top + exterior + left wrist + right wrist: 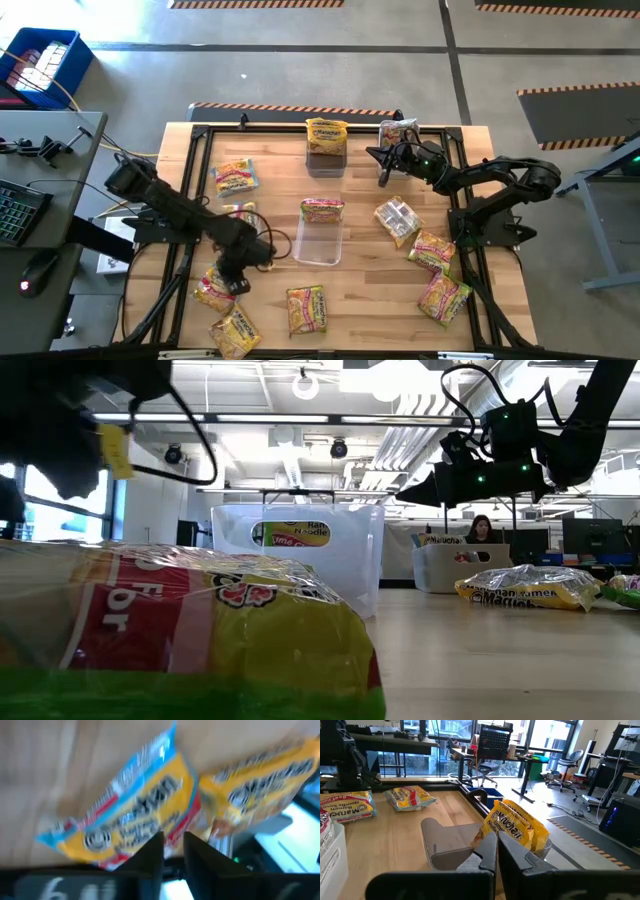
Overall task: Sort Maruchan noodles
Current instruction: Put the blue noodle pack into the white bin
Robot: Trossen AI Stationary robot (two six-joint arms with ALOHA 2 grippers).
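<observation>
Maruchan noodle packets lie scattered on the wooden table. My left gripper (237,282) hangs over the near left, slanting down, beside a yellow packet (213,290). In the left wrist view its fingers (173,851) stand a narrow gap apart, just above a yellow packet with a blue edge (125,815); a second yellow packet (260,780) lies beside it. My right gripper (383,178) is shut and level above the far right, next to a clear bin (440,845) with a yellow packet (515,827) in it. My left gripper comes at the blue-edged packet slanting from above. The packet's near edge (173,836) shows in the narrow gap between the fingers. Whether the fingers touch it I cannot tell.
A clear bin (320,240) at the table's middle holds one packet (322,210), and a far bin (327,160) holds another (327,133). More packets lie at the left (236,177), near edge (307,308) and right (432,250), with a silvery one (398,220).
</observation>
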